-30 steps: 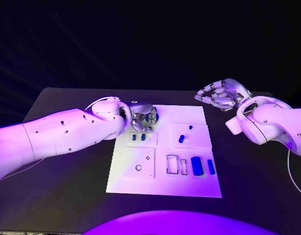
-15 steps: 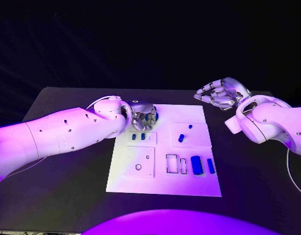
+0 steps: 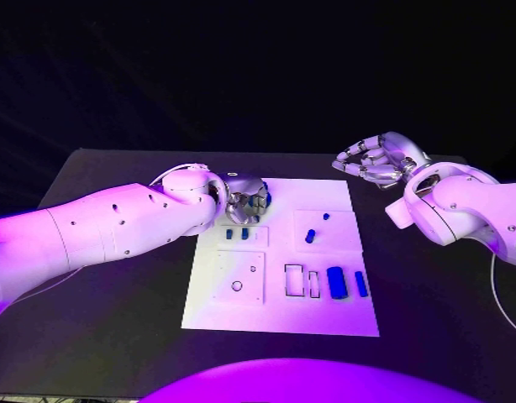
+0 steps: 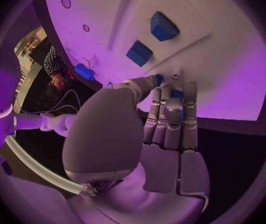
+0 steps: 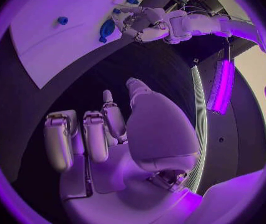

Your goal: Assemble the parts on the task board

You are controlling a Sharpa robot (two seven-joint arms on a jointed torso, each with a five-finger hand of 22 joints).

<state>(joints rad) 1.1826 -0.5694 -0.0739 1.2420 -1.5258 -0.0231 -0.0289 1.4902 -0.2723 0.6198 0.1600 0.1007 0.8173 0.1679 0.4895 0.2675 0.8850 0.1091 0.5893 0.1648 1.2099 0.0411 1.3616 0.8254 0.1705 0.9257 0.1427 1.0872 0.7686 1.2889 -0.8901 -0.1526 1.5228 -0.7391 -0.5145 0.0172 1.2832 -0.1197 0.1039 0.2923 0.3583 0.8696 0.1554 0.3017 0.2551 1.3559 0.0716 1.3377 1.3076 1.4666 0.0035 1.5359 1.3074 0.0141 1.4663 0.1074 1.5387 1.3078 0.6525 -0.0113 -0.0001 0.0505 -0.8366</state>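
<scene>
Nearest me on the task board (image 3: pixel 280 315), two blue parts (image 3: pixel 337 283) stand by the right edge. Farther back, my left hand (image 3: pixel 246 201) pinches a small blue part (image 4: pixel 159 78) at the board's far left corner. Beyond, my right hand (image 3: pixel 381 161) hangs over the tabletop (image 3: pixel 113 176), fingers (image 5: pixel 94 134) curled on nothing.

Board (image 3: pixel 285 311) mid table; left hand (image 3: pixel 247 200) over board's far left corner, fingers curled down. Right hand (image 3: pixel 381 159) curled, off board past its far right corner. Blue parts (image 3: pixel 337 283) near board's right edge
</scene>
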